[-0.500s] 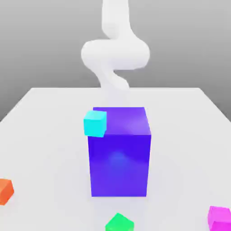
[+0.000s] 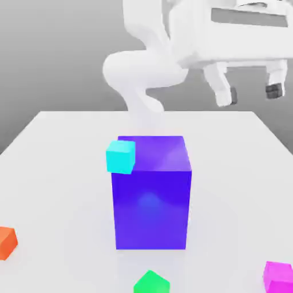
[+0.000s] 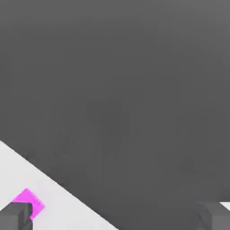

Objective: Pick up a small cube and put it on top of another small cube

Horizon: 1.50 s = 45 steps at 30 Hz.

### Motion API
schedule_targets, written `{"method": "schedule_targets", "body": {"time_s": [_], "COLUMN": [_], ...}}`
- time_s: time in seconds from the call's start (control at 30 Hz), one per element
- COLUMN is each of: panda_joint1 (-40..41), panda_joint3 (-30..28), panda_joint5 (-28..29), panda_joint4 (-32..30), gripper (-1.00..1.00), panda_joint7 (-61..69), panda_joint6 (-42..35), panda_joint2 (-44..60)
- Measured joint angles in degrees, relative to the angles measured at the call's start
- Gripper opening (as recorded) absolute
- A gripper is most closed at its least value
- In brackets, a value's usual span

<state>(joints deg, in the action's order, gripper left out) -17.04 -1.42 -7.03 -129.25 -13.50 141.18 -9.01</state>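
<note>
Wide apart stand the jaws of the white two-finger gripper [image 2: 250, 94], and nothing is between them; it hangs high above the table, toward the exterior view's right, with its dark fingertips [image 2: 275, 90] pointing down. Nearest to the exterior camera, at the front edge of the flat white table [image 2: 51, 171], lies the small plain bright green cube [image 2: 151, 282], and to its right, well apart from it, the small plain magenta-pink cube [image 2: 279, 276], which is the one to be picked up. In the hand view the magenta-pink cube [image 3: 28, 202] shows just beside one dark finger [image 3: 16, 216], so I judge that the hand looks roughly toward it but is not yet centred over it. At the front left corner sits a small orange cube [image 2: 7, 241]. Further back, in the middle of the table, stands a big glossy blue block [image 2: 152, 191], and a small cyan cube [image 2: 121, 157] appears at its upper left corner (whether it touches the block or floats beside it, I cannot tell). Behind all this rises the white arm [image 2: 143, 68]. The approach seems only begun. What may go wrong: if the gripper descends off-centre, one finger can land on the cube or push it toward the table's edge, which is near. Later, carrying it across to the green cube, a release that is not well aligned would let it slide off, because both cubes are small.
</note>
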Motion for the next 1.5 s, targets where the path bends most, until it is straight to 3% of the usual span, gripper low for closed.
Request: {"method": "schedule_targets", "body": {"time_s": [0.23,0.63,0.67,0.87,1.03,1.33,1.47,1.5], "panda_joint1": [-4.71,-9.53,-9.62,-9.66,-9.14,4.04,7.24,7.55], "panda_joint3": [2.34,3.73,3.63,3.58,4.06,-5.84,-6.32,-6.08], "panda_joint5": [0.95,9.8,9.92,9.98,9.32,4.46,1.5,1.05], "panda_joint4": [0.92,3.55,3.88,4.05,2.3,-5.03,-5.57,-5.53], "gripper": [0.0,0.0,-1.0,-1.0,-1.0,-1.0,-1.0,1.0], "panda_joint7": [10.18,17.55,17.49,17.46,17.97,21.49,23.66,23.98], "panda_joint6": [3.96,14.32,15.48,15.97,10.04,6.32,11.96,13.2], "panda_joint2": [14.37,38.78,40.31,41.07,33.41,22.44,27.63,28.96]}}
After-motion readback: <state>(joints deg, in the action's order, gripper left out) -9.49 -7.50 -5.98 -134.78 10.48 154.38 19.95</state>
